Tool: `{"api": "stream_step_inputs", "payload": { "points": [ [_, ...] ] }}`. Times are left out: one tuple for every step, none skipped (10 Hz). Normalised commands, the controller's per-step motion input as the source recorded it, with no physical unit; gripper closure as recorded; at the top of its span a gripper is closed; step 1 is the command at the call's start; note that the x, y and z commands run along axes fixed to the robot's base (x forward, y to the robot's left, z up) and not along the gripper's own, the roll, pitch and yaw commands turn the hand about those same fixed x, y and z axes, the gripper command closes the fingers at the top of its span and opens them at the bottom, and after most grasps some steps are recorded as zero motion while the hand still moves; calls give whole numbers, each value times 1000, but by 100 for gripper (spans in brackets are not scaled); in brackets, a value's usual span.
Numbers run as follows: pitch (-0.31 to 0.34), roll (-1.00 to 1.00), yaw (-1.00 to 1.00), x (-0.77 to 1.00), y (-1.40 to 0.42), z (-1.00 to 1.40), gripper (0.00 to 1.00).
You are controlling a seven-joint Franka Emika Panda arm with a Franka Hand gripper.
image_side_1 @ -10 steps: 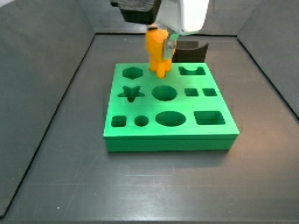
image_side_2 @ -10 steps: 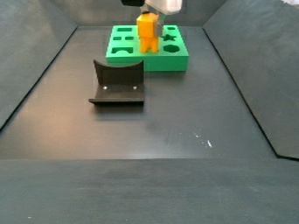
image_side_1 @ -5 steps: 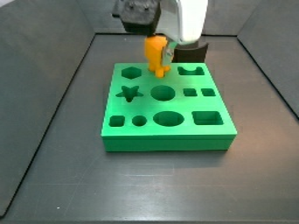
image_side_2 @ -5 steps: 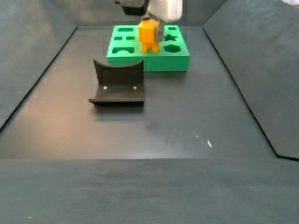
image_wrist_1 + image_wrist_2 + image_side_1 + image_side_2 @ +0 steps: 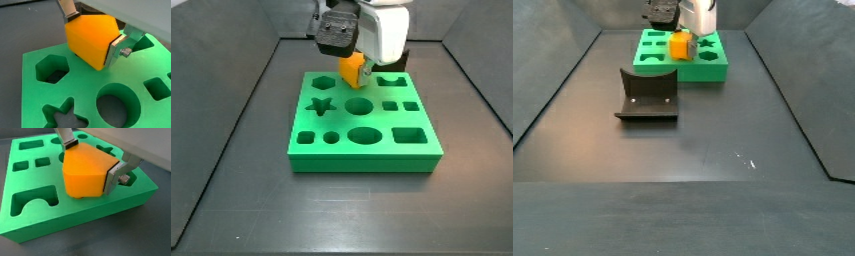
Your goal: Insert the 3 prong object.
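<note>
My gripper (image 5: 352,68) is shut on the 3 prong object (image 5: 350,72), an orange blocky piece. It is held upright, at the back middle of the green board (image 5: 372,152). In both wrist views the silver fingers (image 5: 119,46) (image 5: 120,174) clamp the orange piece (image 5: 90,40) (image 5: 85,172) from two sides. Its prongs are down in a cut-out of the board (image 5: 67,215), hidden beneath the body. In a side view the piece (image 5: 680,46) shows sunk close to the board (image 5: 714,68), under the gripper (image 5: 681,40).
The board has several cut-outs: a hexagon (image 5: 52,74), a star (image 5: 63,117), an oval (image 5: 119,102) and an arch (image 5: 33,198). The dark fixture (image 5: 647,96) stands on the floor behind the board. Grey walls enclose the floor.
The gripper has come down with the orange piece, its prongs going from the board's surface down into a cut-out. The grip has not changed.
</note>
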Motion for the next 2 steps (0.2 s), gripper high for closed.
{"api": "stream_step_inputs", "payload": {
  "points": [
    [0,147,0,63,0,-283,100],
    [0,0,0,0,0,0,100]
  ]
}}
